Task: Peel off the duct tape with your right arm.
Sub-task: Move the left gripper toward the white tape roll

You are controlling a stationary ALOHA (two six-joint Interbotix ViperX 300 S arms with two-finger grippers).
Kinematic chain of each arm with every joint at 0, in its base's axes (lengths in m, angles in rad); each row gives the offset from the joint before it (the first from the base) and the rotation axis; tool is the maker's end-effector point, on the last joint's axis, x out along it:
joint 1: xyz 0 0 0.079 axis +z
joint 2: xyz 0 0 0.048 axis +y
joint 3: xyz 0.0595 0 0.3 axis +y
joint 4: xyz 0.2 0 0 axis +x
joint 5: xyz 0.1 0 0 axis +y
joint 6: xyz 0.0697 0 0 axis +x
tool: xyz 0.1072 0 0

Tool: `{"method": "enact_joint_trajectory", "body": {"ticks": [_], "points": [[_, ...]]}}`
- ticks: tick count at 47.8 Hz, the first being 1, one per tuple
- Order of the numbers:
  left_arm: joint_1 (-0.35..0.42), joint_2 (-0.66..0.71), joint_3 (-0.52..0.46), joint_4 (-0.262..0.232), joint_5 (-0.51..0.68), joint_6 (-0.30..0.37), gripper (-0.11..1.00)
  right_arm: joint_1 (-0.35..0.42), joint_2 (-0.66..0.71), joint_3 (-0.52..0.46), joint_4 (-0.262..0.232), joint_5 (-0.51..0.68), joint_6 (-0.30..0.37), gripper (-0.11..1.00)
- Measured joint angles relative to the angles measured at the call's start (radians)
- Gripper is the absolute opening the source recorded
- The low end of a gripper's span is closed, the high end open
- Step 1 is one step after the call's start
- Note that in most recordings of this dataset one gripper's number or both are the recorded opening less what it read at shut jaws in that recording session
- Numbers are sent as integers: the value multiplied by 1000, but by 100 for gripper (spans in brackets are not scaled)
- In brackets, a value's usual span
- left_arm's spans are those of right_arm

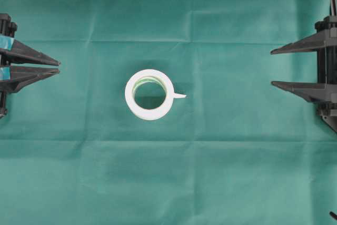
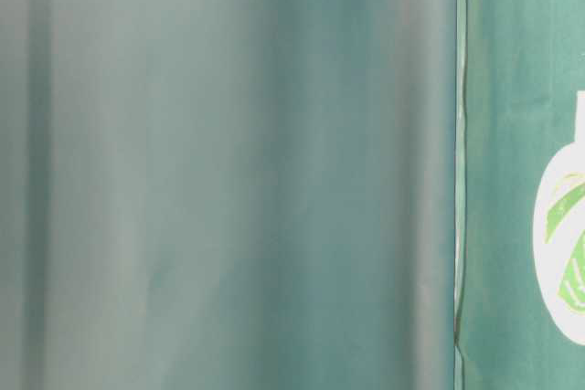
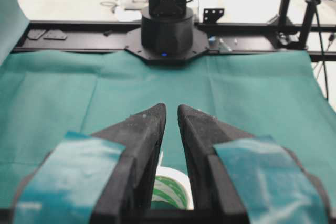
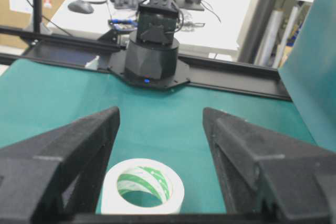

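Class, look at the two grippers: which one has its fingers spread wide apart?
The right gripper, with plain black fingers set wide. The left gripper, marked with teal tape, has its fingers nearly closed.

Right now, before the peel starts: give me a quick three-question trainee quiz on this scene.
1. True or false: the right gripper already holds the duct tape.
2. The loose strip end points toward which gripper in the overhead view? A) left gripper B) right gripper
3. Fill in: the roll lies flat on the green ____.

Key: 1 false, it is open and well clear of the roll. 2 B. 3 cloth.
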Motion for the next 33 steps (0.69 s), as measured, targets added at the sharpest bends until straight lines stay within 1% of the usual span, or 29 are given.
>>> {"method": "enact_joint_trajectory", "body": {"ticks": [1,2,6,8,22,33], "points": [[0,0,2,0,0,0,24,0,0,2,0,0,0,24],[0,0,5,-2,0,-2,22,-2,0,5,0,0,0,22],[0,-6,31,-8,-2,-6,5,-5,-2,23,0,-5,0,5],[0,-11,32,-9,-3,-5,1,-6,-2,28,0,-8,0,1],[0,-37,52,-11,-8,-6,0,-8,-2,49,-2,-28,0,-5],[0,-37,64,-11,-8,-32,1,-8,3,58,-2,-28,3,-6]]}}
